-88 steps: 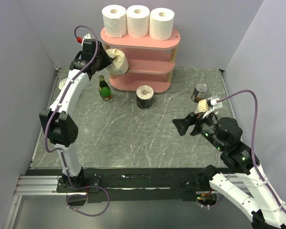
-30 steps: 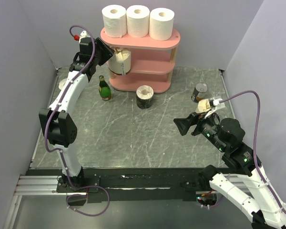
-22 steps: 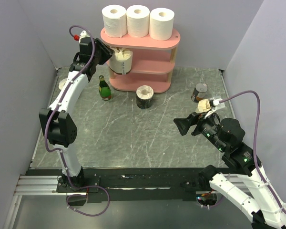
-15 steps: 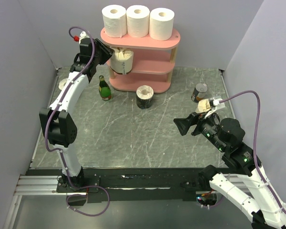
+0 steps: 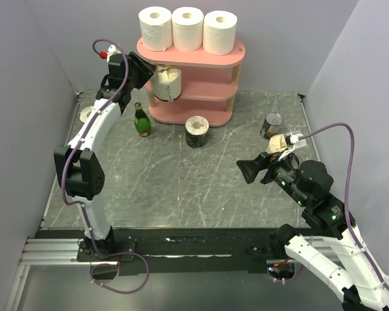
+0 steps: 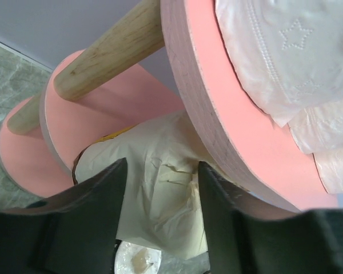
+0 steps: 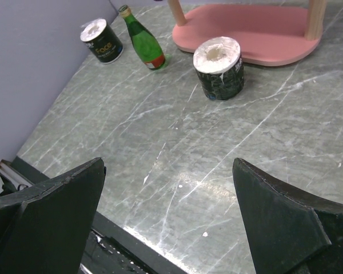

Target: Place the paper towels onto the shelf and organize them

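Midway up the shelf (image 5: 201,63), a cream roll (image 6: 160,200) sits between the left gripper (image 6: 162,170) fingers (image 6: 97,211); grip unclear.

Non-task bits on grey marbled tabletop (image 5: 181,175)
Upright green glass bottle (image 5: 141,120) far L; sm. metal can (image 5: 271,125) standing far R; the two well apart.

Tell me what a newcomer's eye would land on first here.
Three white rolls stand in a row atop the pink shelf at the back. Right below them, the left gripper straddles a cream roll at the shelf's left end. A dark-banded roll stands alone on the table before the shelf.
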You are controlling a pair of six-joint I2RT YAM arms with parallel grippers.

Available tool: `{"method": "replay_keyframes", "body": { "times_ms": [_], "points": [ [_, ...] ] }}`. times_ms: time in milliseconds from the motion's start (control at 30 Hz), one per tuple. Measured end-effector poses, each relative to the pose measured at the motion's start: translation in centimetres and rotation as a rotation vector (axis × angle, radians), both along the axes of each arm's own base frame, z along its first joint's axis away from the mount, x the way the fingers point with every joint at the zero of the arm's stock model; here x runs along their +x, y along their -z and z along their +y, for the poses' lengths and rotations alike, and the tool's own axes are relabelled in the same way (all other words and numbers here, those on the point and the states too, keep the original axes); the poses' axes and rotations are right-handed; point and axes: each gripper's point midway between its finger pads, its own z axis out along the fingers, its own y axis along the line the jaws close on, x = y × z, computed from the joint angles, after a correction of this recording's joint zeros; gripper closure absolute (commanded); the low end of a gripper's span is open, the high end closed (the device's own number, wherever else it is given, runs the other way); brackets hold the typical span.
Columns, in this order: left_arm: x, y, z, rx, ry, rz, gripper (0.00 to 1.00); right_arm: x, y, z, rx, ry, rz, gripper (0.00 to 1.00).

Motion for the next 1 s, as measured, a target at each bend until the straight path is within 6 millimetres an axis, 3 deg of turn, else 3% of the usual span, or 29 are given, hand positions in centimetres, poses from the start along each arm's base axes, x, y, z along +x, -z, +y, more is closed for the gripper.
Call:
{"method": "replay_keyframes", "body": {
  "times_ms": [233, 500, 700, 833, 1000],
  "points": [
    [0.0, 0.5, 1.4, -0.003, -0.028, 0.011, 0.36, 0.1, 0.0, -0.1, -0.002, 0.01, -0.001, 0.0],
    [-1.2, -1.7, 3.3, 0.001, -0.065, -0.027, 0.31, 0.1, 0.0, -0.2, -0.002, 0.013, -0.001, 0.0],
    [-2.1, -3.0, 3.8, 0.03, -0.062, -0.053, 0.44, 0.1, 0.0, -0.2, -0.003, 0.013, -0.001, 0.0],
    [-3.3, -1.8, 3.9, 0.07, -0.044, -0.026, 0.53, 0.1, 0.0, -0.2, -0.003, 0.014, 0.0, 0.0],
    [-6.4, 1.1, 3.6, 0.141, -0.004, 0.05, 0.55, 0.2, 0.0, -0.2, -0.004, 0.016, 0.0, 0.01]
  ]
}}
